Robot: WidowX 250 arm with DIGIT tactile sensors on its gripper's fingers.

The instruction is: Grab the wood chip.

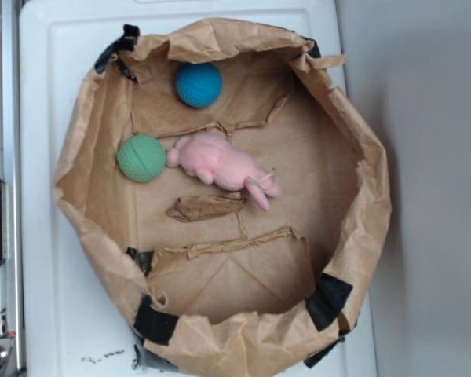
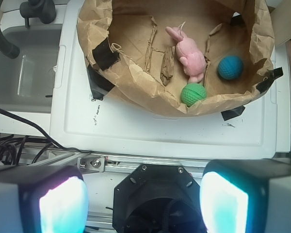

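Observation:
The wood chip (image 1: 206,206), a dark brown jagged sliver, lies flat on the floor of the rolled-down brown paper bag (image 1: 366,169), just below the pink plush toy (image 1: 220,161). In the wrist view the wood chip (image 2: 167,68) lies far up the frame inside the bag (image 2: 136,77). My gripper (image 2: 143,204) hangs high over the robot's black base, well back from the bag. It is open, its two glowing pads (image 2: 63,206) wide apart with nothing between them. The exterior view does not show the gripper.
A green ball (image 1: 141,158) touches the plush toy's feet and a blue ball (image 1: 198,84) sits near the bag's far wall. Torn paper flaps (image 1: 228,271) lie on the bag floor. The bag stands on a white platform (image 1: 47,275). A grey sink (image 2: 24,68) lies beside it.

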